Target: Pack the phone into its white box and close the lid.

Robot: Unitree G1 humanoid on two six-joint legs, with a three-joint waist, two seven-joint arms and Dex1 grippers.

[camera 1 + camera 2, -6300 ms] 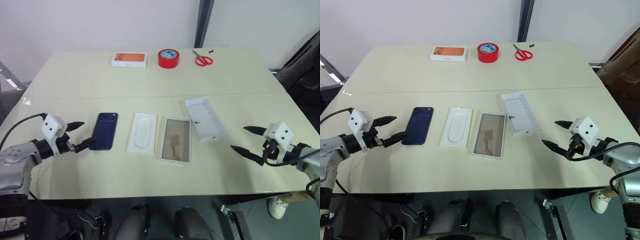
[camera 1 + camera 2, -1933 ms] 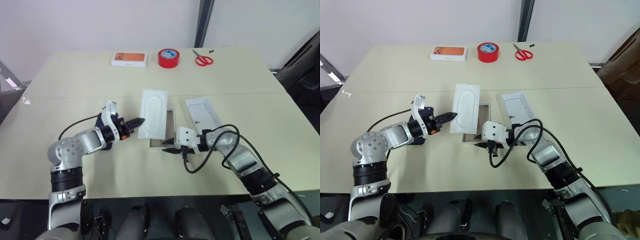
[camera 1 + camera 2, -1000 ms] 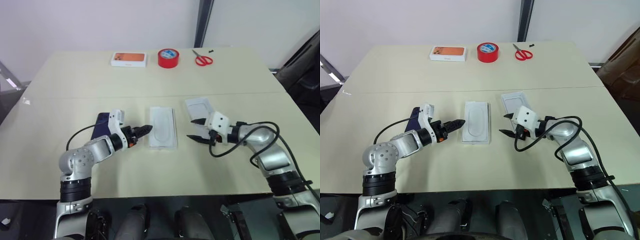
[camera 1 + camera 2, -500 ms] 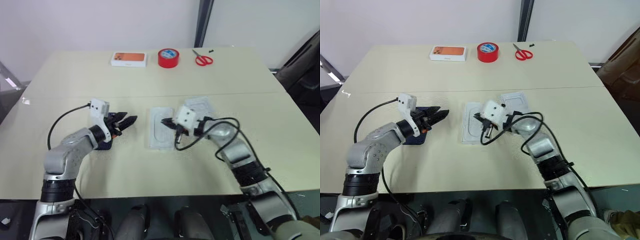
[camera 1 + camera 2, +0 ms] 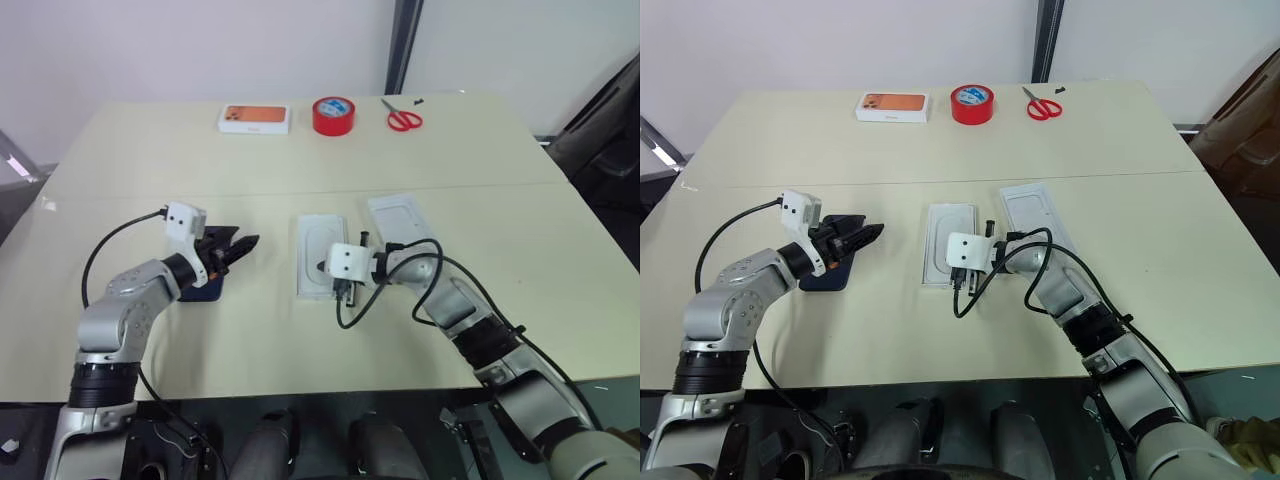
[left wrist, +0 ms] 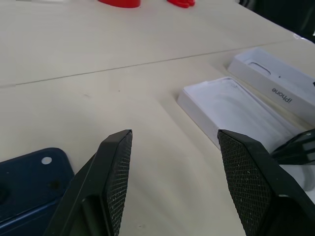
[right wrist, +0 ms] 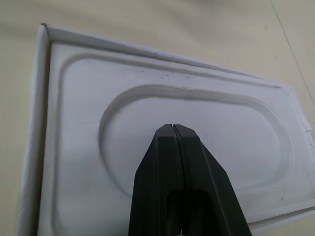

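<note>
Pressing down on the insert, the right pincer is closed tight. The left pincer is open, with the phone just behind and under it.

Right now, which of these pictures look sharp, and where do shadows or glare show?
Head views: even, soft light, faint shadows under both arms on the table. Left wrist view: the end effector's fingers are crisp, the red tape behind is soft. Right wrist view: the white insert is sharp, without glare.
</note>
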